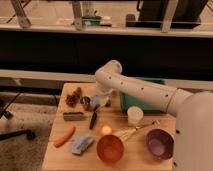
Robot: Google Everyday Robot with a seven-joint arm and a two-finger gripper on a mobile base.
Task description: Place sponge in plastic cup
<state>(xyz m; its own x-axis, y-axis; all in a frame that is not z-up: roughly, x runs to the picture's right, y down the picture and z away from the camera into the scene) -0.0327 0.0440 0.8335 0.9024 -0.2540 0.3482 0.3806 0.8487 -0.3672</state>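
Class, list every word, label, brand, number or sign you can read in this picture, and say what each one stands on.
No text can be read anywhere.
Plastic cup, grey-blue sponge, orange bowl, purple bowl, green bin: no print shows.
Gripper, low over the far side of the table beside the small dark cup: no marking shows.

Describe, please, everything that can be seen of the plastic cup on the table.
The plastic cup is short, plain, off-white and cylindrical, narrower than the orange bowl. It stands upright on the wooden table, right of centre, before the green bin; whether they touch is unclear. Its inside cannot be made out. The sponge lies apart, near the front left. The end effector hangs further left, above the table's back, not touching the cup.
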